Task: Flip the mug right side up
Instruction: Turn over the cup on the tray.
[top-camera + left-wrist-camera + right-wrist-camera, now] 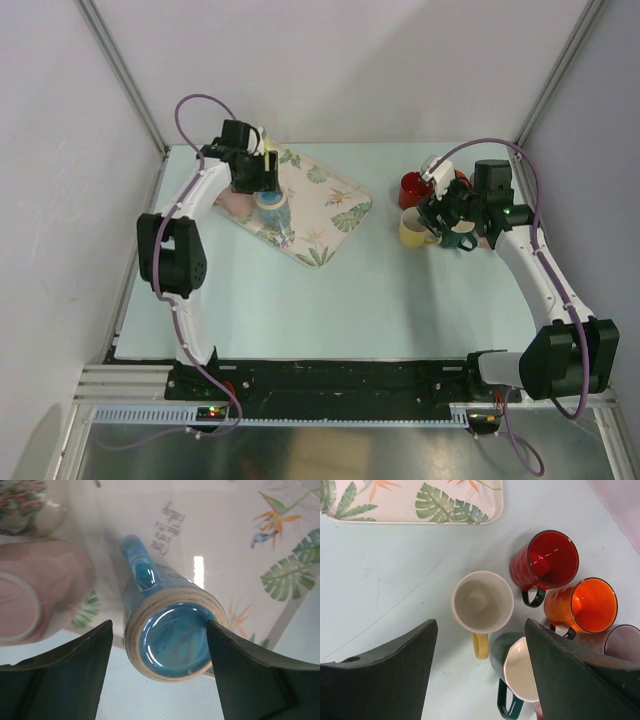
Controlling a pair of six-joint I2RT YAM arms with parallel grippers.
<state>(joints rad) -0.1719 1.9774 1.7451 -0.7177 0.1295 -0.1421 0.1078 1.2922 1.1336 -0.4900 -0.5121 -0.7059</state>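
Observation:
A blue glazed mug (172, 640) stands upside down on the leaf-print tray (225, 530), its base turned up towards the left wrist camera and its handle pointing away. My left gripper (159, 622) straddles it, jaws open. The right finger touches the base rim and the left finger stands off with a gap. From above, the same mug (271, 207) sits under the left gripper (262, 185) at the tray's left end. Over on the right side of the table, my right gripper (481, 622) hangs open, holding nothing, above a cluster of upright mugs.
A pink mug (40, 595) stands upside down just left of the blue one, with a floral mug (25, 500) behind it. Below the right gripper stand yellow (482, 601), dark green (517, 667), red (545, 560), orange (585, 605) and purple (620, 642) mugs, all upright.

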